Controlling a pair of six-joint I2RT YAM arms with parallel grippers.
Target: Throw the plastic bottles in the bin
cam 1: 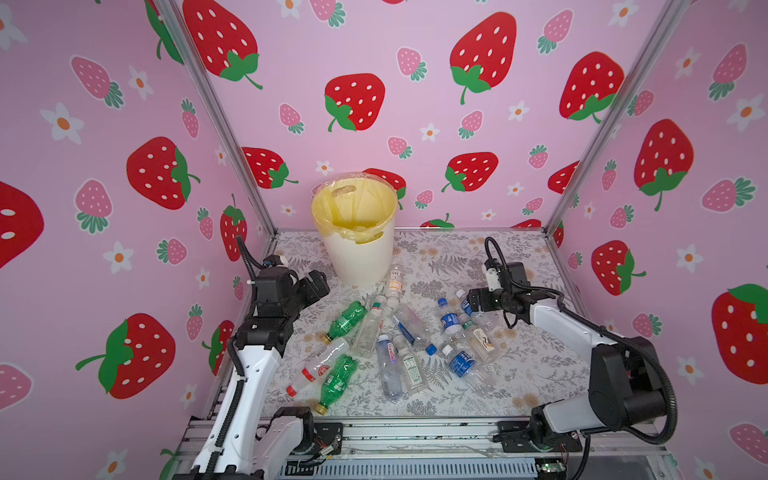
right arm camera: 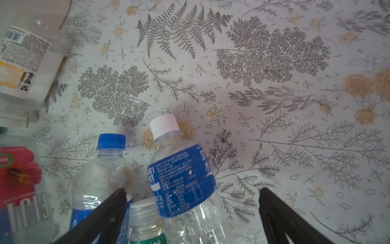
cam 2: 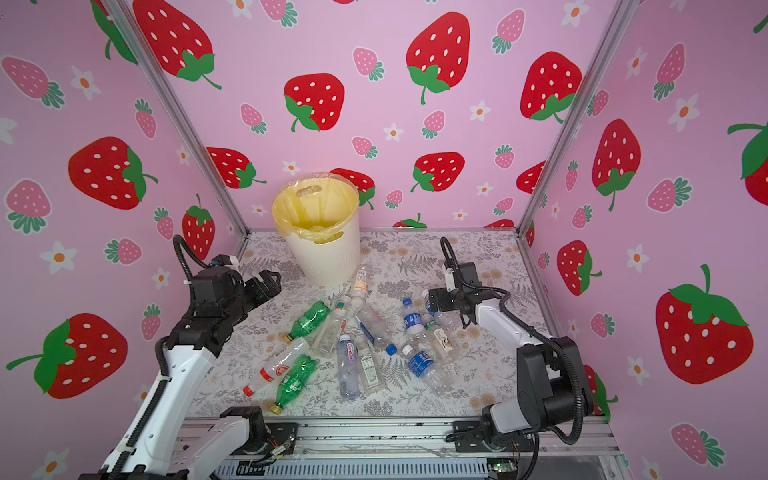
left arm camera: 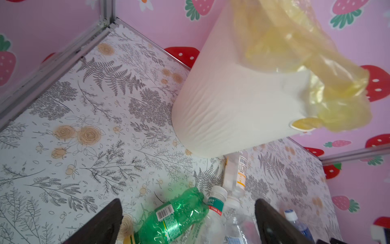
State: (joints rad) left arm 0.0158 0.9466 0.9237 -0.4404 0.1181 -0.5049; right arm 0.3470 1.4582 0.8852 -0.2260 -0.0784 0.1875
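At nine o'clock on the tabletop (cam 1: 528,374) the left arm climbs from the near rail, elbow bent, wrist aimed toward two o'clock; the left claw (cam 1: 319,286) hangs spread wide and empty, with the far green bottle (cam 1: 347,320) just ahead of it. Toward the centre the plastic bottles (cam 1: 399,349) lie scattered on their sides, and the bin (cam 1: 361,259) stands upright at eleven o'clock. At three o'clock the right arm folds at its elbow, forearm reaching toward nine; the right claw (cam 1: 468,302) gapes, gripping nothing, over a white-capped blue-label bottle (right arm camera: 181,179).
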